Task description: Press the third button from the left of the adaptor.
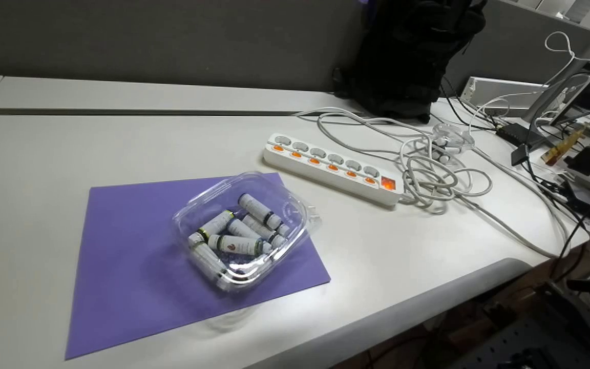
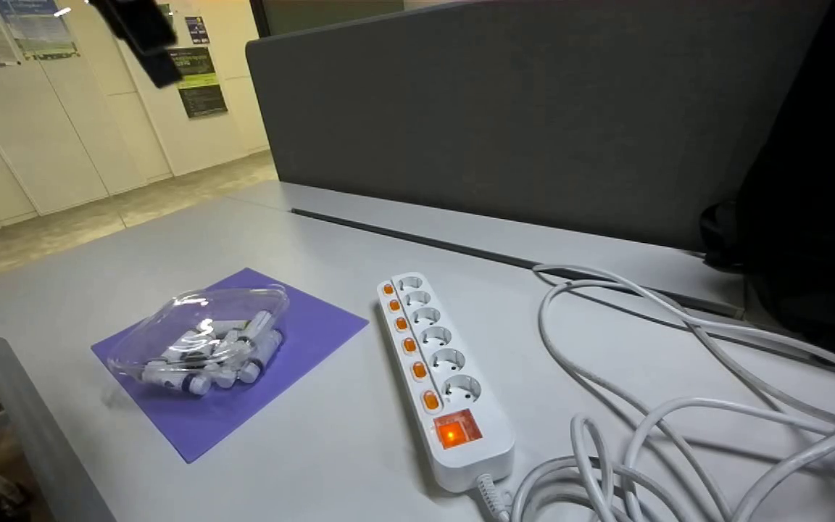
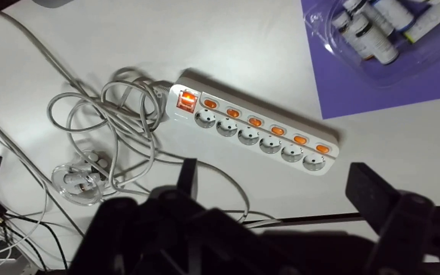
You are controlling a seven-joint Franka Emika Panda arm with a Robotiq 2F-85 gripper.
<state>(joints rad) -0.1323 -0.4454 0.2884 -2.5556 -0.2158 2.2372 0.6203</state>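
The adaptor is a white power strip [image 1: 333, 171] with a row of orange buttons beside round sockets. It shows in both exterior views [image 2: 486, 417] and in the wrist view [image 3: 181, 114]. A larger square switch [image 3: 187, 100] at its cable end glows orange. The third button from the end away from this switch [image 1: 314, 161] is uncovered in all views [image 2: 401, 323] [image 3: 277, 131]. My gripper [image 3: 275, 181] is open and empty, above the table and apart from the strip. A black part, seemingly of the gripper, hangs at the top left in an exterior view [image 2: 153, 43].
A clear plastic box [image 1: 297, 225] with several small bottles sits on a purple sheet [image 1: 121, 287]. Coiled grey cables [image 1: 430, 179] lie at the strip's switch end, by a small clear container [image 1: 454, 138]. A black backpack [image 1: 402, 56] stands against the dark partition [image 1: 172, 41].
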